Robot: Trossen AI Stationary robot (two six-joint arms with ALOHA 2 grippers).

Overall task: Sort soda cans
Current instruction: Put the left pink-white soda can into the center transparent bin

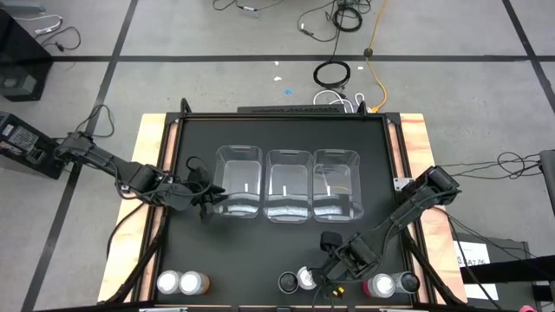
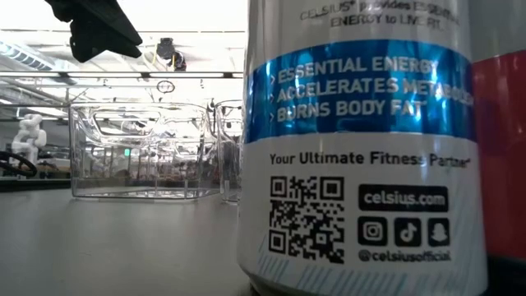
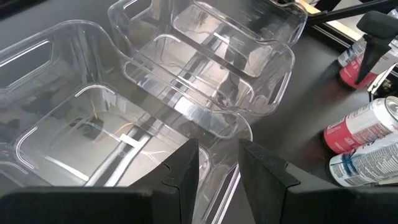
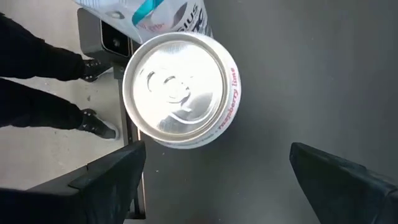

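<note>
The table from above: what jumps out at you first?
Three clear bins sit in a row mid-table, all empty. The cans wait along the near edge: two orange at the left, one pink and one white-and-blue at the right, silver ones between. The right gripper hangs open-jawed right over a silver can top, while the left gripper hovers at the leftmost bin.

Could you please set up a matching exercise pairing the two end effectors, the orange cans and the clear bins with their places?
1 left end effector
2 right end effector
3 orange cans
4 clear bins

a in a row at the table's middle
b open above a silver-topped can
c beside the leftmost bin
d at the table's edge, left arm's side

Pairs: 1-c, 2-b, 3-d, 4-a
</note>
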